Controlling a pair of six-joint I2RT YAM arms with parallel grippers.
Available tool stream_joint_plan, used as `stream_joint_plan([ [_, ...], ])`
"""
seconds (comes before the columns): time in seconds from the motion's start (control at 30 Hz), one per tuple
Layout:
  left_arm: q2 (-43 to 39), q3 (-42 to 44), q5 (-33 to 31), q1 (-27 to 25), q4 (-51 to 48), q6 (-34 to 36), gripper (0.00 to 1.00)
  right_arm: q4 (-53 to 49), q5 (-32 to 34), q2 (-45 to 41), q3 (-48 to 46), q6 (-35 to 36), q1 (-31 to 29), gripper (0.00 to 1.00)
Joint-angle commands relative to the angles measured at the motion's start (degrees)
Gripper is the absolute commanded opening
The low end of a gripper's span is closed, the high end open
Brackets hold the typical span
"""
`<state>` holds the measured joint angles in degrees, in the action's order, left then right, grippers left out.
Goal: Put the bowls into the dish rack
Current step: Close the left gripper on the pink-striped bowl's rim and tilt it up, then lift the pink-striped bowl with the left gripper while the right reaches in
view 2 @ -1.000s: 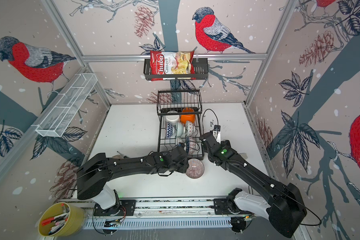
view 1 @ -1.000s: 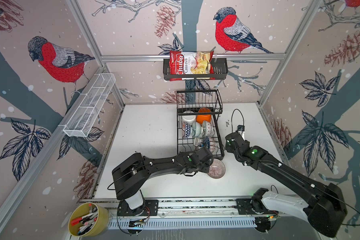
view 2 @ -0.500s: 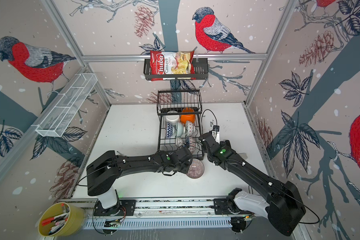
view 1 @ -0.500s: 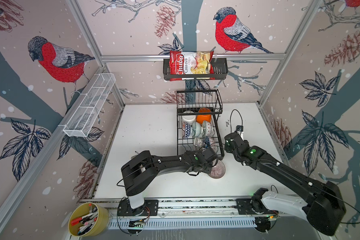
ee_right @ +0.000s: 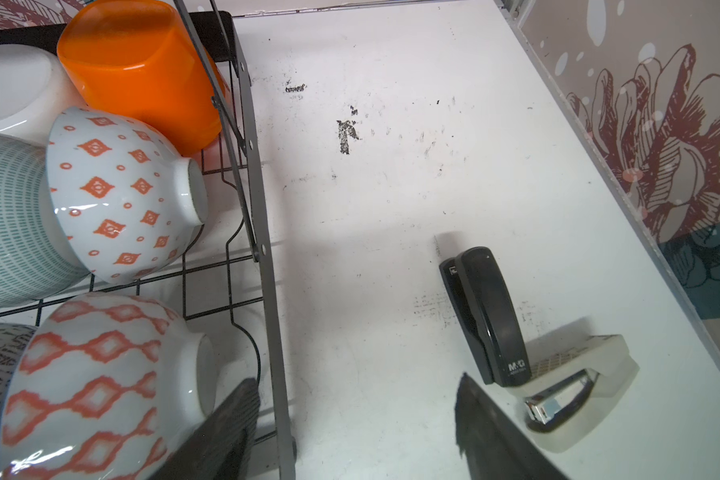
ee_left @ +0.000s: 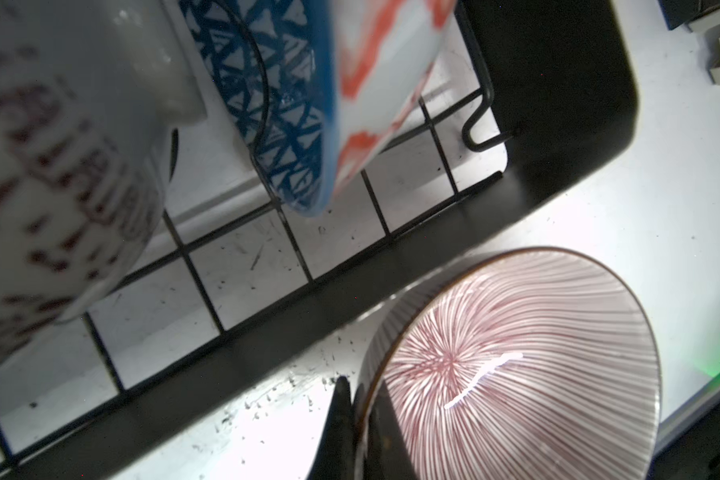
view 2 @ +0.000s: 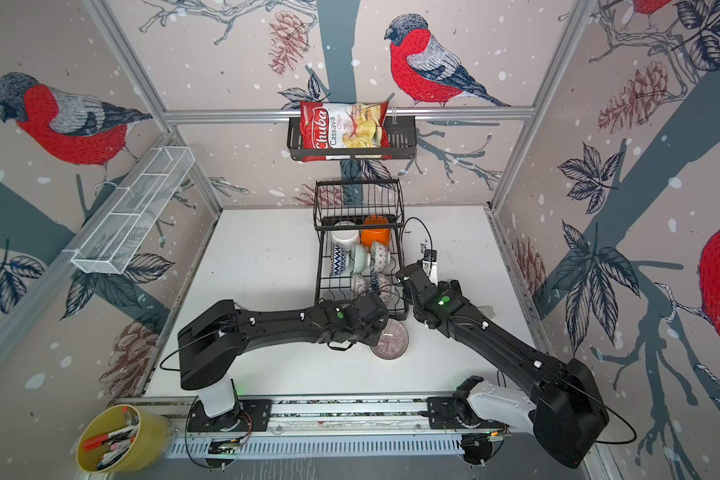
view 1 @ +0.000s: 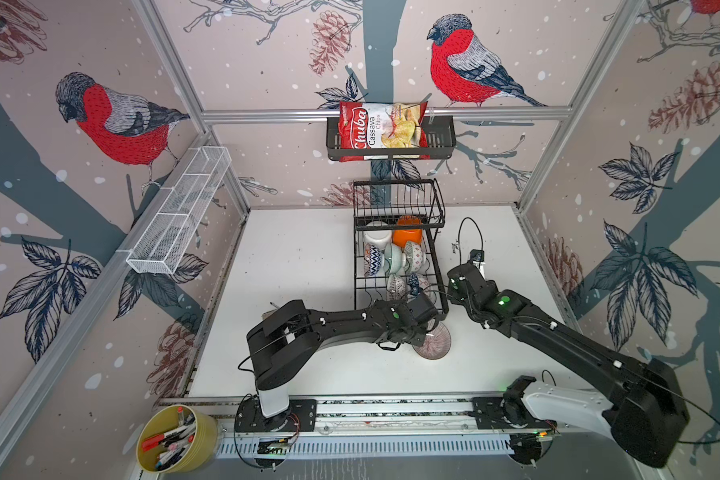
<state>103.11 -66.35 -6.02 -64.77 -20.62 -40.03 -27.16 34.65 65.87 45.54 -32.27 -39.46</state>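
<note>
Bowls are sitting loaded in the dish rack, the left tool is pinching the rim of the last red-striped bowl on the counter at its near end, and the right tool is hanging spread at its right.

Here we are, high over the front rail in both top views, looking down and back across the whole white table and dish rack. Left wrist camera: we're tight on the rack's near corner and the striped bowl. Right wrist camera: close along the rack's side, with the stapler out on the table.
</note>
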Motion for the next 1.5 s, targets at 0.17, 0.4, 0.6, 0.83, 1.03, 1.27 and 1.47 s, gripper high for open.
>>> stream_joint_plan([
  [0.17,-2.44,1.91,-1.43,-0.09,0.53,1.85,0.00,-0.70,-1.25,-0.42,0.99,0.41,-0.07,0.75],
  [0.4,-8.13,3.89,-3.25,-0.26,3.11,3.23,0.00,-1.39,-3.59,-0.85,2.02,1.11,-0.26,0.75],
  [0.6,-14.51,5.33,-5.14,-0.54,3.91,3.51,0.00,-1.80,-4.80,-1.14,2.91,1.33,-0.96,0.75],
  [0.83,-22.14,6.03,-15.29,-0.55,-2.50,0.72,0.00,-2.39,-6.24,-1.19,4.51,1.57,-2.09,0.75],
  [1.03,-27.03,7.37,-25.59,-0.48,-8.35,-2.04,0.00,-2.28,-7.81,-1.28,6.48,3.10,-4.75,0.75],
  [1.27,-31.80,8.87,-29.98,2.64,-10.99,-4.03,0.00,-1.00,-9.87,-1.16,8.87,4.58,-8.94,0.73],
  [1.47,-34.50,12.07,-30.27,6.46,-9.84,-4.04,0.00,2.88,-16.29,-1.30,10.40,5.79,-12.67,0.68],
])
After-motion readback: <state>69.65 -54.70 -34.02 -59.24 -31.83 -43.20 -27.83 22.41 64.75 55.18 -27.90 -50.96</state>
